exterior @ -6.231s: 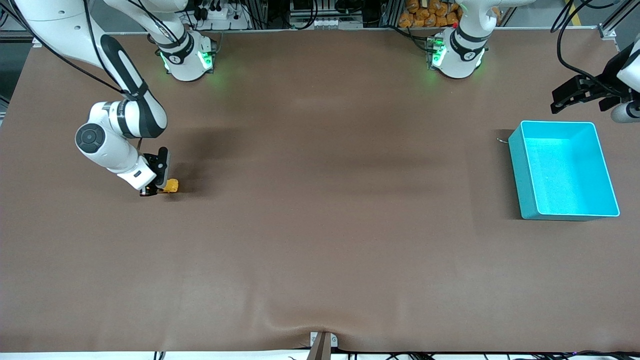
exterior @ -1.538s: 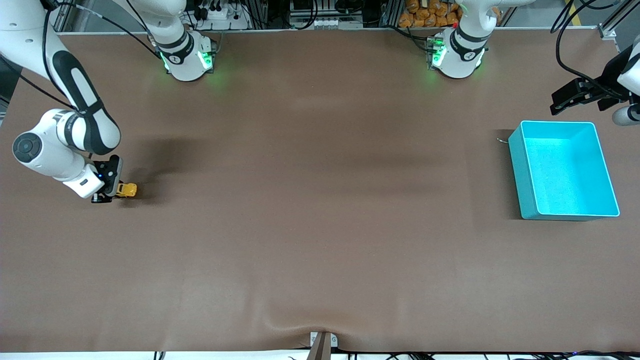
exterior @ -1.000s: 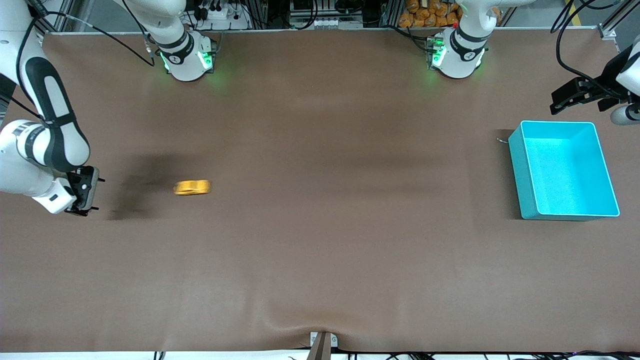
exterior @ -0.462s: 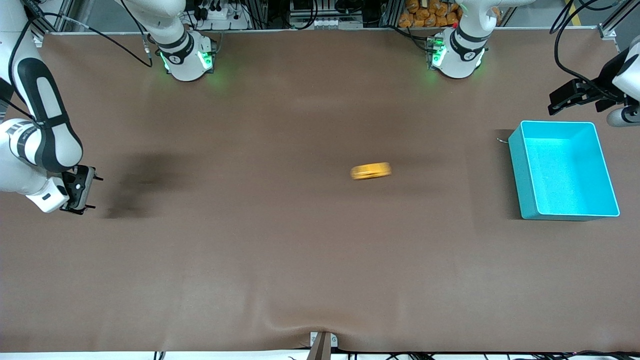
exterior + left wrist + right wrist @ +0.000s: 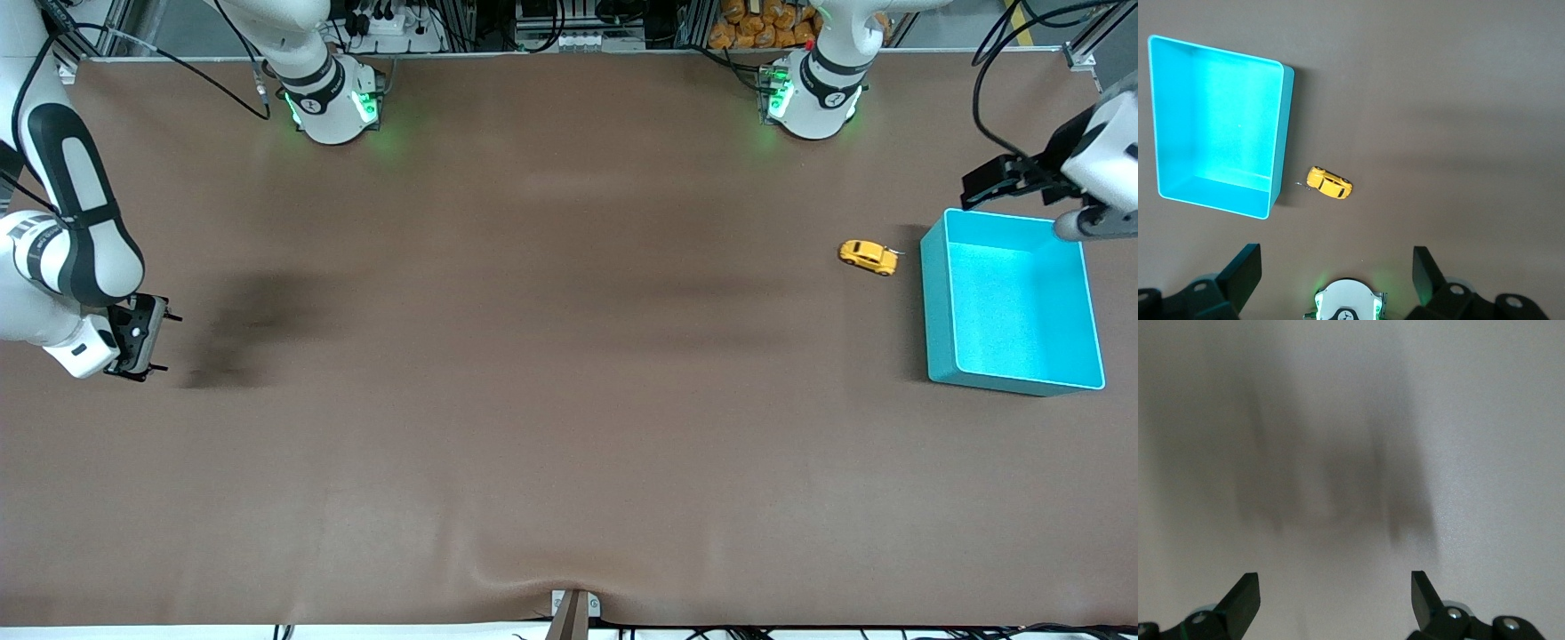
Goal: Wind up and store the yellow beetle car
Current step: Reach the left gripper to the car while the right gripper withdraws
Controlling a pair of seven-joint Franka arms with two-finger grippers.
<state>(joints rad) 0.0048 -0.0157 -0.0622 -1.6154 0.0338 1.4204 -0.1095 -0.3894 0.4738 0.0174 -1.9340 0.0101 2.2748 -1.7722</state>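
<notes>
The yellow beetle car (image 5: 869, 257) stands on its wheels on the brown, matte table cover (image 5: 551, 400), just beside the turquoise bin (image 5: 933, 302) and apart from it, on the side of the bin that faces the right arm's end of the table. Its body is rounded and glossy, with dark windows; it shows the same way from the left wrist view (image 5: 1329, 183), where a thin wire-like piece lies on the table by the bin-facing end of the car. The bin is a smooth rectangular plastic tub with straight walls, a thin pale rim and nothing in it.

The left gripper (image 5: 987, 183) hangs over the table at the bin's corner nearest the robot bases, its black fingers (image 5: 1243, 273) spread wide and holding nothing. The right gripper (image 5: 133, 351) hangs low over the cover well away from the bin, at the right arm's end of the table, fingers (image 5: 1245, 597) likewise wide apart and empty, a soft blurred shadow on the cloth beneath it.
</notes>
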